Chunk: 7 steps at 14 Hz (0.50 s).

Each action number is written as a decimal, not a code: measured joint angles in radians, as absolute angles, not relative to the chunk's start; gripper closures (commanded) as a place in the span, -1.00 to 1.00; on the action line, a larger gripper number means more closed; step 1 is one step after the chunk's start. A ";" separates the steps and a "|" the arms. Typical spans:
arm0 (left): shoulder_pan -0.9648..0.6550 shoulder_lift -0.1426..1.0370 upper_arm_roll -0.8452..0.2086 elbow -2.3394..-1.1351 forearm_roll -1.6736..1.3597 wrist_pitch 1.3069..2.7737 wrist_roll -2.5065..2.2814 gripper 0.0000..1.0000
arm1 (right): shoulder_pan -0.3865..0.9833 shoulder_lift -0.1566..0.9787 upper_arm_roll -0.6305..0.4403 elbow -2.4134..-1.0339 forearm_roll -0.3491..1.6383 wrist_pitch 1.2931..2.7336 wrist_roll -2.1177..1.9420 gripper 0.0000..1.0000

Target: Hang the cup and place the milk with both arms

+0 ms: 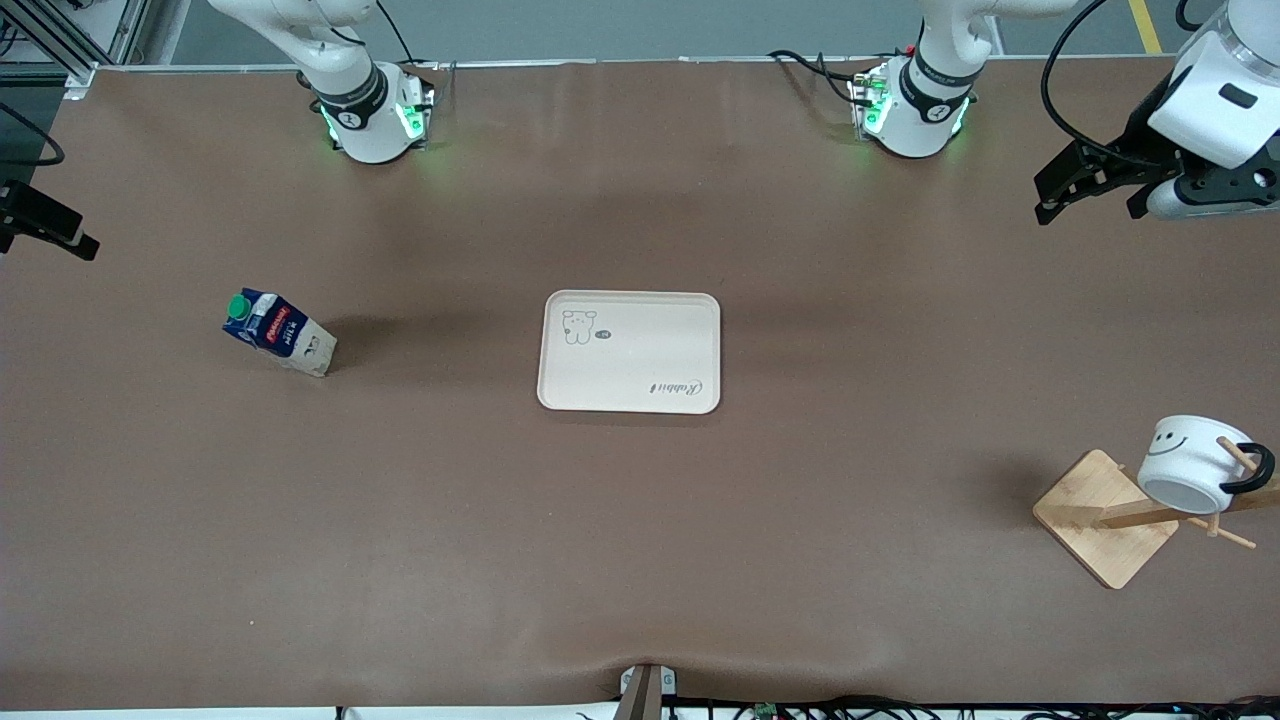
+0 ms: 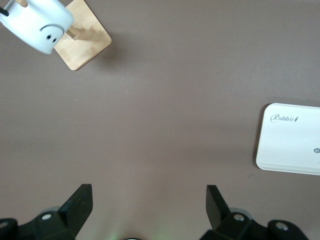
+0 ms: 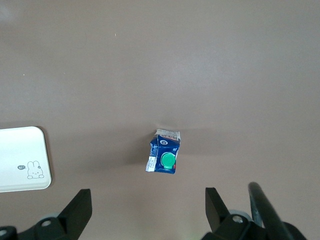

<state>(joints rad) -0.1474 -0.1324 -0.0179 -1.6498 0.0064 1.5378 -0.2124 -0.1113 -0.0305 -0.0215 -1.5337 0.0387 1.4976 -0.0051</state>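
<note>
The white cup (image 1: 1192,462) with a smiley face hangs by its black handle on a peg of the wooden rack (image 1: 1098,518), near the left arm's end of the table. It also shows in the left wrist view (image 2: 37,22). The dark-blue milk carton (image 1: 278,334) with a green cap stands on the table toward the right arm's end, and shows in the right wrist view (image 3: 164,157). My left gripper (image 1: 1088,208) (image 2: 149,200) is open and empty, up in the air over bare table. My right gripper (image 1: 70,235) (image 3: 148,205) is open and empty, high over the table's end.
A cream tray (image 1: 630,400) with a rabbit drawing lies at the table's middle, between milk and rack; it shows in both wrist views (image 2: 280,150) (image 3: 25,175). The rack's base (image 2: 85,42) is a square wooden plate. Cables run along the table's front edge.
</note>
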 measured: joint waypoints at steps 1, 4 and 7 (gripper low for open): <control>-0.137 -0.132 -0.024 -1.650 0.006 1.537 -0.205 -1.00 | -0.111 -0.030 -0.022 -1.533 0.039 1.498 -0.005 -1.00; -0.090 -0.130 -0.068 -1.650 0.006 1.535 -0.196 -1.00 | -0.112 -0.029 -0.022 -1.531 0.038 1.498 -0.005 -1.00; -0.086 -0.128 -0.076 -1.649 0.006 1.535 -0.197 -1.00 | -0.114 -0.027 -0.024 -1.530 0.038 1.498 -0.005 -1.00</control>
